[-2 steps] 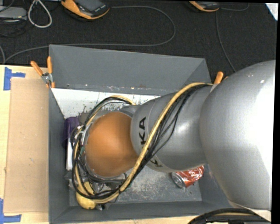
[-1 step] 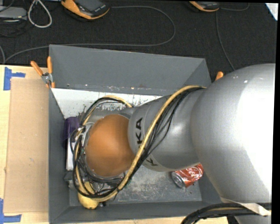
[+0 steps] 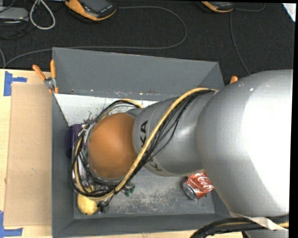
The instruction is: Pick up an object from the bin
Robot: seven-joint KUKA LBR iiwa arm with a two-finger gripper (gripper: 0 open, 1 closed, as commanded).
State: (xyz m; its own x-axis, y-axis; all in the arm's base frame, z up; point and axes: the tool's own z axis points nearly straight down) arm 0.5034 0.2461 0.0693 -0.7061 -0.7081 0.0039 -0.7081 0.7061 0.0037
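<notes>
1. The grey metal bin has a dusty, speckled floor, and the silver arm comes in from the right, covering much of the bin's right half
2. The wrist, under a rounded orange cover, hangs low over the left half of the bin floor, wrapped in loops of black and yellow cables
3. The jaws are hidden beneath that cover, so I cannot tell whether they are apart, together or clamped on anything
4. A dark purple thing lies against the left wall, just beside the cover's left edge and partly behind the cables; its shape cannot be made out
5. A small rounded yellow fruit, lemon-like, lies in the view's lower left corner of the bin, just below the cable loops
6. A tiny green piece shows on the floor at the cables' lower edge, right of the fruit
7. A crushed red can lies on its side toward the lower right, well apart from the cover, its right end under the arm
</notes>
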